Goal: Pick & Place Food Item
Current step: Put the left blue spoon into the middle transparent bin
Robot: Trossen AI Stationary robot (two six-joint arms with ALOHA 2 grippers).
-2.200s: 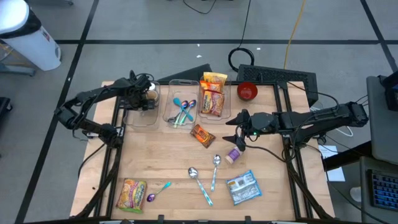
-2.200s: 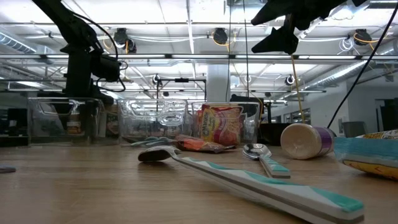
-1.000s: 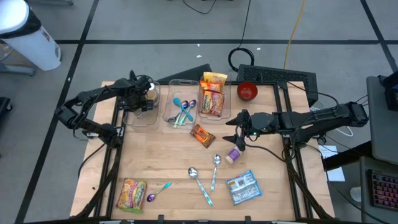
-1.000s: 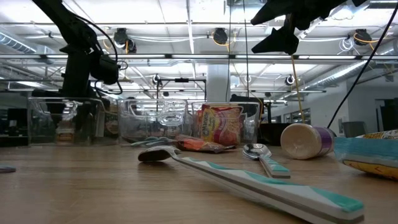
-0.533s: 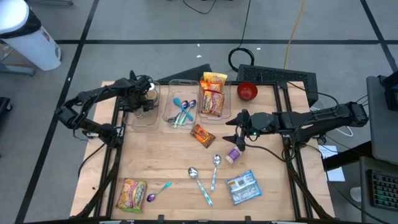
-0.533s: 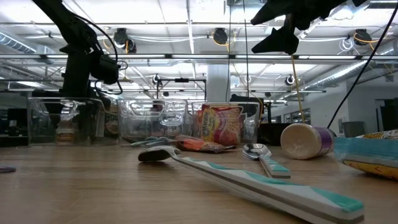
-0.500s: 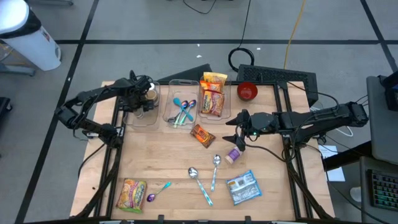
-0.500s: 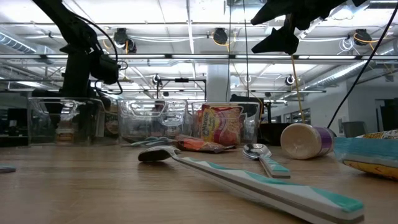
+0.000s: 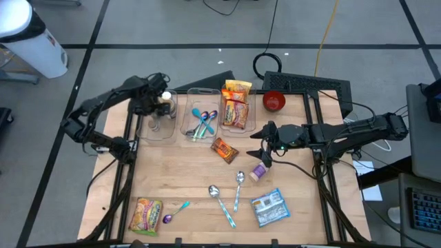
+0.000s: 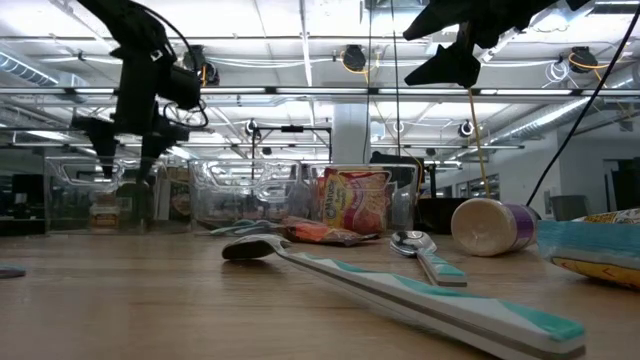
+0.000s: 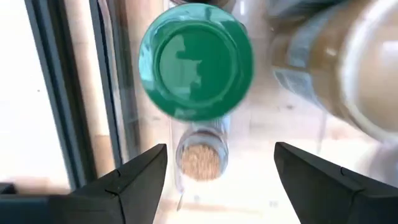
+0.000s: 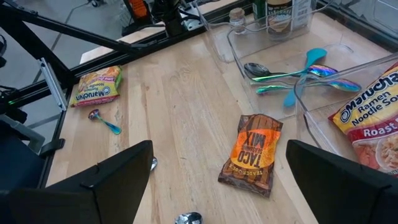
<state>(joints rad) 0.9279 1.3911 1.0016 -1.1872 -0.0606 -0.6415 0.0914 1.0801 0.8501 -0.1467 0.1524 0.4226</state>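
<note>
My left gripper [image 9: 152, 108] hangs open and empty over the clear left bin [image 9: 167, 131]; in its wrist view [image 11: 221, 158] the fingers stand wide apart above a small jar with a cork stopper, a green-lidded jar [image 11: 195, 61] and a bigger jar [image 11: 339, 68], all standing on the bin floor. My right gripper [image 9: 259, 149] hovers open and empty above the table, between a taco mix packet [image 12: 252, 153] and a purple-labelled bottle [image 9: 258, 171] lying on its side. In the low view it is high up [image 10: 450, 50].
A middle bin [image 9: 201, 120] holds spoons, and a right bin [image 9: 236, 105] holds ramen packets. A red bowl [image 9: 274, 101] stands at the far right. Two spoons [image 9: 227, 196], a blue-white packet [image 9: 269, 207], a ramen packet [image 9: 146, 215] and a small spoon [image 9: 174, 211] lie near the front.
My left gripper has gone up out of the left bin and now hangs above its rim. The small jar stays standing on the bin floor. My right arm has kept still.
</note>
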